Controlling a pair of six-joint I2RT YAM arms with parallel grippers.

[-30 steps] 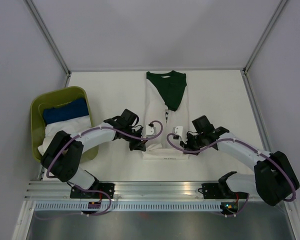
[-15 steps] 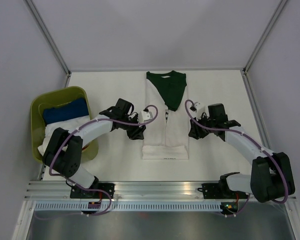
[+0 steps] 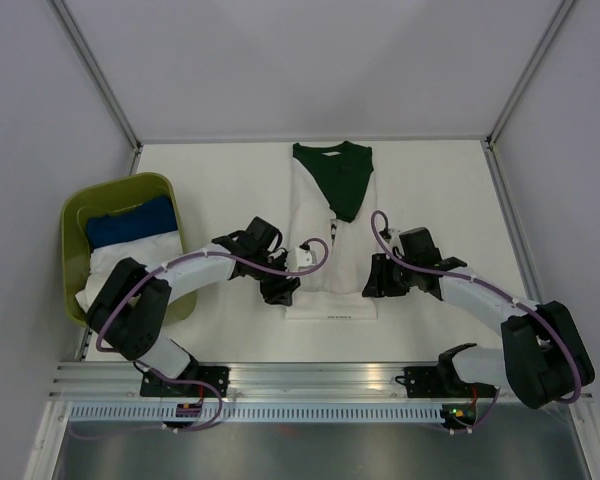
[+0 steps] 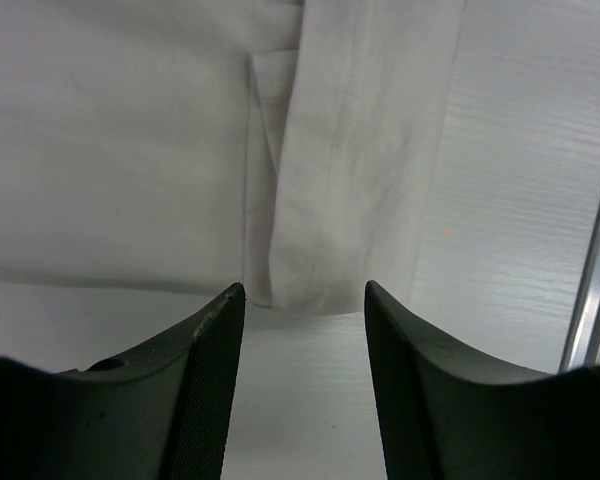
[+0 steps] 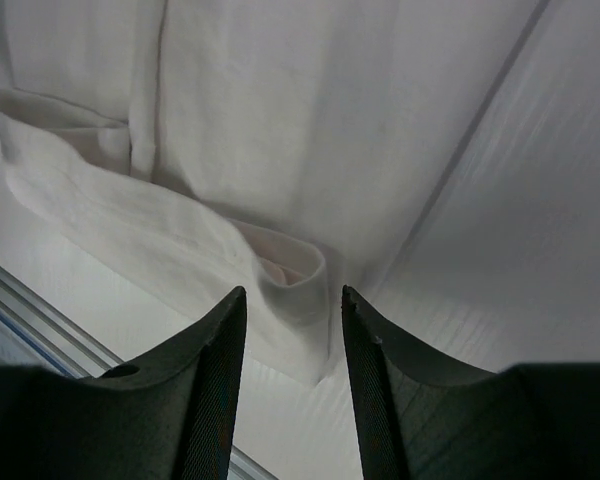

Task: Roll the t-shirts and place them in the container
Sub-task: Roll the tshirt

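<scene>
**Left gripper [image 3: 280, 290] and right gripper [image 3: 372, 281] are spread open: roll at risk**

Nothing is pinched. The white shirt [image 3: 348, 255] is laid flat in the middle of the table [image 3: 435, 190], with its green collar and shoulders at the far end. Only a small fold [image 5: 280, 265] is seen at the near edge. If just one layer is grabbed, or one side is pushed faster, a crooked, loose roll may be made.

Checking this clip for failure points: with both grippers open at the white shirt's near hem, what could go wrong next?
The folded hem of the white t-shirt looks loose and uneven by the right gripper; it may roll crooked.
</scene>
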